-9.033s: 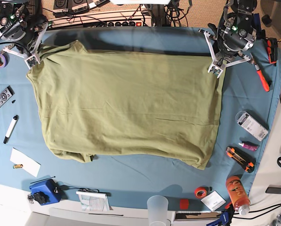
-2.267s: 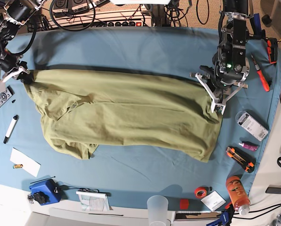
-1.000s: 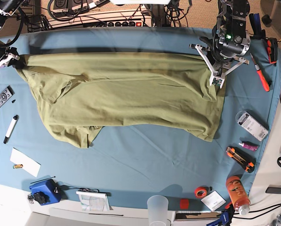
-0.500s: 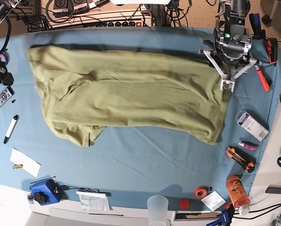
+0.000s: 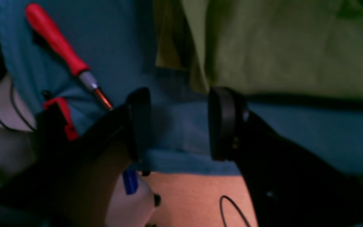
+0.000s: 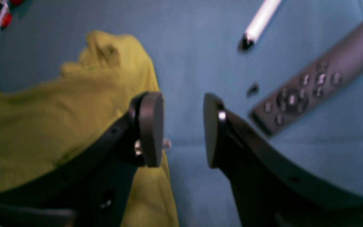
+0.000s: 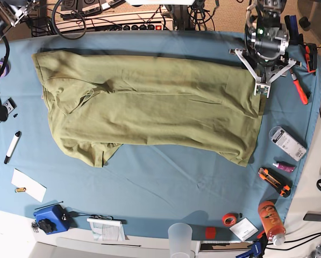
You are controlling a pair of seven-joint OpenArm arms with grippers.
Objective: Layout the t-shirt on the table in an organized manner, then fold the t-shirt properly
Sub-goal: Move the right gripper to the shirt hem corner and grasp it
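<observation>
Olive cotton t-shirt (image 7: pixel 149 110) lies rumpled across the teal bench (image 7: pixel 160 183), limp and drapey, best pinched at hem corners; left gripper (image 5: pixel 178 123) and right gripper (image 6: pixel 183 129) jaws both spread, empty.

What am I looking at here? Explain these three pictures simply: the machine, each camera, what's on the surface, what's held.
This is a two-armed robot. The overhead picture looks down on a wide teal-blue cloth-covered table where a large olive-green cotton t-shirt lies spread out, with tools, a marker and a remote around it. The other two pictures come from cameras on each wrist, looking past the fingers. The left gripper and the right gripper are both open and hold nothing; the shirt lies beside them.
</observation>
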